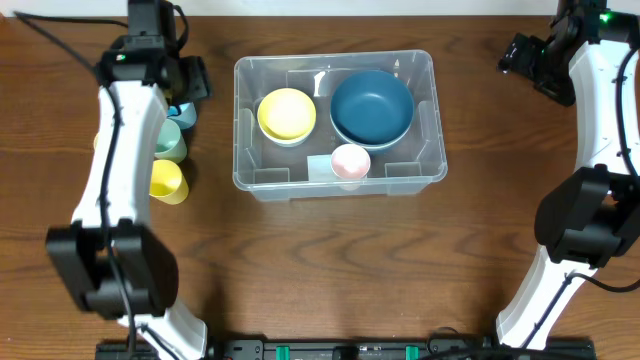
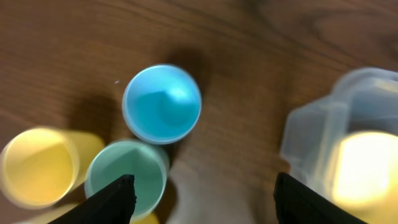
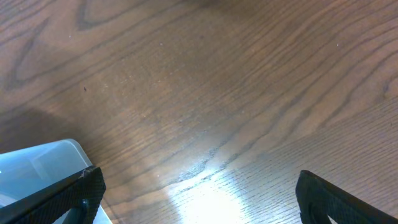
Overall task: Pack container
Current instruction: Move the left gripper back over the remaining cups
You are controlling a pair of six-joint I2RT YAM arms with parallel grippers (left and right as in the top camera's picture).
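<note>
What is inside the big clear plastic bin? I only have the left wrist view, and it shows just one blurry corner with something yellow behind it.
Observer: From overhead, the large clear plastic rectangular bin holds a round yellow bowl, a bigger dark blue bowl and a small pink cup.
Operator: And where is the right pincer?
Observer: The right pincer hangs open over the bare wooden table, off the bin's right end, holding nothing.
</note>
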